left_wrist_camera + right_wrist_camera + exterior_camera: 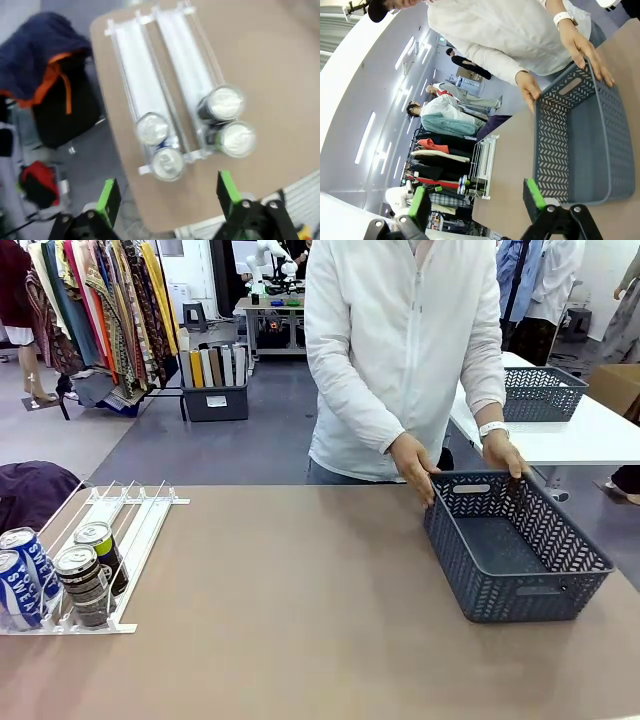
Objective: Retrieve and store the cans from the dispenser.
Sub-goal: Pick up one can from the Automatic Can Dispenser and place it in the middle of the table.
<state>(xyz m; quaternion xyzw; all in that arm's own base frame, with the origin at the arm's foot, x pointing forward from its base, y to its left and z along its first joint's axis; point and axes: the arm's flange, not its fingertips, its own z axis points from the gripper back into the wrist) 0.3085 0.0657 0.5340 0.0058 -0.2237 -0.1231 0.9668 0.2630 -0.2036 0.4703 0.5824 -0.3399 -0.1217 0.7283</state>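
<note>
The white dispenser (135,515) lies at the table's left edge. At its near end stand two blue-and-white cans (22,570) and two dark cans (90,575). From above, my left gripper (167,200) hovers open over the near end of the dispenser (145,75), where the silver can tops (167,163) (236,138) show just ahead of its green fingertips. My right gripper (476,200) is open in the air beside the dark grey basket (552,145), with nothing between its fingers. Far off lies the dispenser (482,162) with the cans (465,184).
The dark grey basket (520,590) sits at the table's right, and a person's hands (415,465) (503,452) grip its far rim. A dark jacket is draped at about table height past the table's left edge. Another basket (540,392) rests on a white table behind.
</note>
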